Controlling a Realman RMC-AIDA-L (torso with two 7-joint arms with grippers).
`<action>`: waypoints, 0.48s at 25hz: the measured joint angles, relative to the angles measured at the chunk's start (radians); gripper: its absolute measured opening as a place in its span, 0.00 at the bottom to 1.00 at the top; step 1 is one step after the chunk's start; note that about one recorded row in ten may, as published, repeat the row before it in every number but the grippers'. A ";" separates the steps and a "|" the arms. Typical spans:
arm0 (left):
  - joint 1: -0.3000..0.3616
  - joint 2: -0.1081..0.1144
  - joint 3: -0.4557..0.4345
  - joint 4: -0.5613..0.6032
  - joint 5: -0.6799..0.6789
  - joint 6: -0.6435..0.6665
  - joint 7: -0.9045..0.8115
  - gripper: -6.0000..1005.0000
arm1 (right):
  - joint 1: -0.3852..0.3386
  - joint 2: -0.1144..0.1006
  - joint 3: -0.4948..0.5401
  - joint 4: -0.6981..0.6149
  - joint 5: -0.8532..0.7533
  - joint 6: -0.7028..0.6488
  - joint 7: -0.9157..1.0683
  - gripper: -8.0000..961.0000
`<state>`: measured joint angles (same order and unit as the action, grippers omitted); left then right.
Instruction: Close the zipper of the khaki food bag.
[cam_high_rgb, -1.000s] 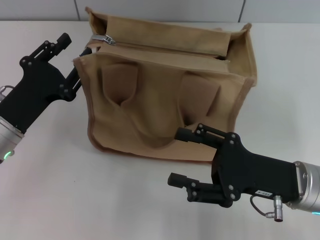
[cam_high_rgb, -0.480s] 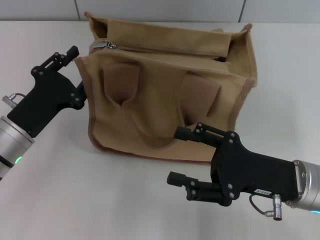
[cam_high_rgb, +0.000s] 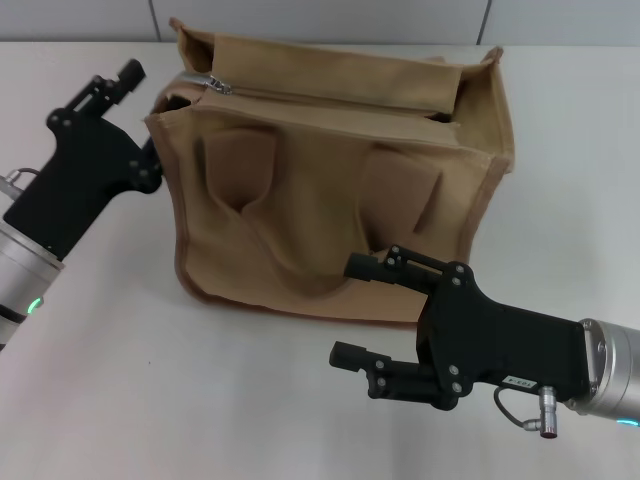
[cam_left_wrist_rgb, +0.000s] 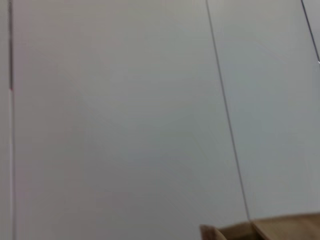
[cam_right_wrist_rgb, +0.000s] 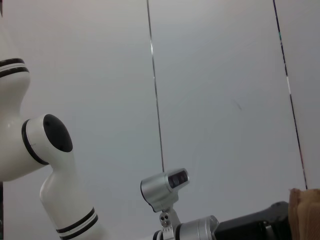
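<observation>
Since half a second ago left claw (cam_high_rgb: 140, 120) opened wider at boxy tan canvas bag (cam_high_rgb: 340, 180) on white desk (cam_high_rgb: 120, 380), grip unreadable; right claw (cam_high_rgb: 362, 312) spread, idle; silver zipper pull (cam_high_rgb: 213, 83) unheld, so closing could drag the bag.

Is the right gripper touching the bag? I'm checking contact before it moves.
No; the right gripper hangs open in front of the khaki food bag, above the table.

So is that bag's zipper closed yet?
Not fully: the zipper pull sits at the khaki food bag's left end, and a dark gap shows at the right.
</observation>
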<state>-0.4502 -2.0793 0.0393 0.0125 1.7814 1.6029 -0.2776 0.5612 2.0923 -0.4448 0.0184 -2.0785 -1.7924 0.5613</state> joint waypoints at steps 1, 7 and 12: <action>0.000 0.000 0.000 0.000 0.000 0.000 0.000 0.49 | 0.000 0.000 0.000 0.000 0.000 0.000 0.000 0.81; 0.008 0.001 -0.041 -0.014 -0.001 0.012 0.003 0.47 | -0.007 0.000 0.000 0.000 0.000 0.000 0.000 0.81; 0.003 0.001 -0.030 -0.014 0.008 -0.007 0.005 0.45 | -0.006 0.000 0.000 0.000 0.000 0.000 0.000 0.81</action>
<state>-0.4475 -2.0785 0.0097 -0.0016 1.7894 1.5961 -0.2723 0.5553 2.0923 -0.4448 0.0184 -2.0786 -1.7926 0.5614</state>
